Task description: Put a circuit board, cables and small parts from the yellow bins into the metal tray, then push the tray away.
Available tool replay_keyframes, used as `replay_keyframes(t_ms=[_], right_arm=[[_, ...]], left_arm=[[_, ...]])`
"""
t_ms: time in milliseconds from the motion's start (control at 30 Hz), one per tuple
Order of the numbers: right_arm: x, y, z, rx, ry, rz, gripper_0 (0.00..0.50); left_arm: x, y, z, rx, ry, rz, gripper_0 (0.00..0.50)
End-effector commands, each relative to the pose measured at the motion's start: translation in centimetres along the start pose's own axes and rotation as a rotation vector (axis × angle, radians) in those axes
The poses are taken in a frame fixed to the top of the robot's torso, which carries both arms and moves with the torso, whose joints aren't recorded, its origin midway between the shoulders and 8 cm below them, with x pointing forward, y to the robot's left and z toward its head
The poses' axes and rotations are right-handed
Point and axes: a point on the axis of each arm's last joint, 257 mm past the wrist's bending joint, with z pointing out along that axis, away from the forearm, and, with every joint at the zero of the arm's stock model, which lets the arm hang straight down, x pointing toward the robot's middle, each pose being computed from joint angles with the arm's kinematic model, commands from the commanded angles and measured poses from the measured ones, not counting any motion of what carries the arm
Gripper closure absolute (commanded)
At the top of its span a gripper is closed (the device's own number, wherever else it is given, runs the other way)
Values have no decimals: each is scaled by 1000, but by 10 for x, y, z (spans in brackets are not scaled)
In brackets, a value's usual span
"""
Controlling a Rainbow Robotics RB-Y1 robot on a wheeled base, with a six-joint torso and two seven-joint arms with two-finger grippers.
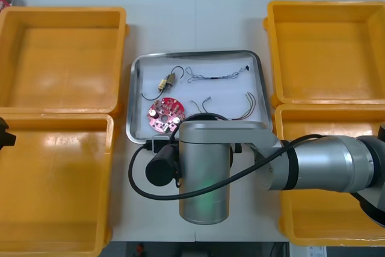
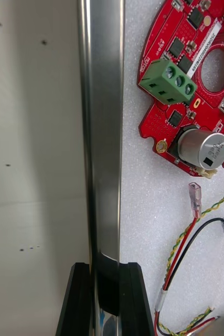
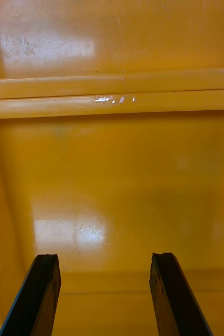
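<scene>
Right hand pinches rim of metal tray (circuit board just inside).

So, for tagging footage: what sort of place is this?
Likely an electronics kitting bench: yellow bins flank a metal tray holding a circuit board and cables; right gripper grips its rim, left gripper hovers over one.

Tray in the middle of the worktop, left bins and right bins flanking it.

Each pair stands one behind the other. Inside the tray, the circuit board lies near left, a small metal part behind it, cables to its right. The right gripper clamps the tray's near rim beside the board, jaws either side; the left gripper hangs over the near left bin.
</scene>
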Motion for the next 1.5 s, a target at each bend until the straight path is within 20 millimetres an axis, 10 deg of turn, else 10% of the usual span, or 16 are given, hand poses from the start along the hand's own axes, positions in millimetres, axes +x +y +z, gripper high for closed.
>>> replay_keyframes(t_ms=[33,1500], right_arm=[[-5,-42,-7,79,1,-30,500],[-6,-177,30,230,62,17,500]], left_arm=[[3,10,-10,-41,-1,31,0],[3,10,-10,-41,-1,31,0]])
